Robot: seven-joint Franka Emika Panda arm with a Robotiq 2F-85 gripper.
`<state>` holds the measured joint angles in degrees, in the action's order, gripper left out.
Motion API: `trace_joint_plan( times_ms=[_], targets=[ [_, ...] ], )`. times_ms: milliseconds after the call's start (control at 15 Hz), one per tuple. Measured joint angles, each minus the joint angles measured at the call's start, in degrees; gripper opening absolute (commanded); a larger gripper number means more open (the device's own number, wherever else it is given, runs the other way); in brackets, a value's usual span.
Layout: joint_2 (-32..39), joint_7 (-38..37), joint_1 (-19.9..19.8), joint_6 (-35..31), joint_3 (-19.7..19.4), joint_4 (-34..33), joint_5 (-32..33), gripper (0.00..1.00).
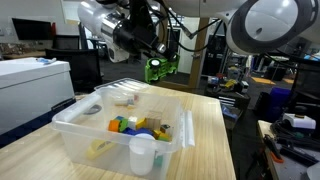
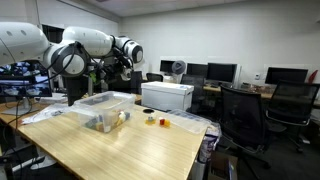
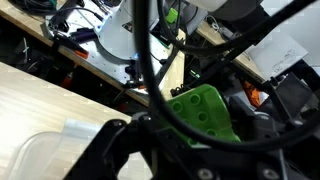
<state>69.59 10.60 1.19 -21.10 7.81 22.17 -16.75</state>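
My gripper [image 1: 160, 68] hangs in the air above the far side of a clear plastic bin [image 1: 75, 125], shut on a bright green studded toy block [image 1: 160, 70]. In the wrist view the green block [image 3: 205, 115] fills the space between the black fingers [image 3: 120, 140], with black cables crossing in front of it. The bin holds several coloured toy pieces [image 1: 135, 125] and a white cup [image 1: 142, 153] near its front corner. From further off, the arm [image 2: 85, 50] reaches over the same bin [image 2: 103, 110] on the wooden table [image 2: 140, 150].
A white lidded box [image 2: 167, 96] stands at the table's far end, with small objects [image 2: 155, 121] lying beside it. Office chairs [image 2: 245, 115] and monitors [image 2: 220, 72] line the room behind. A white box [image 1: 30, 85] sits beside the table.
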Motion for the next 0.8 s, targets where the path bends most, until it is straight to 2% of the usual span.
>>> trace_joint_plan(
  times_ms=[333, 667, 800],
  targets=[
    [1.16, -2.32, -0.97, 1.09, 0.02, -0.18, -0.64, 0.45],
    [4.61, -9.06, -3.97, 0.13, 0.99, -0.05, -9.94, 0.45],
    [5.61, -10.54, -4.86, 0.13, 0.81, -0.03, -11.43, 0.45]
  ],
)
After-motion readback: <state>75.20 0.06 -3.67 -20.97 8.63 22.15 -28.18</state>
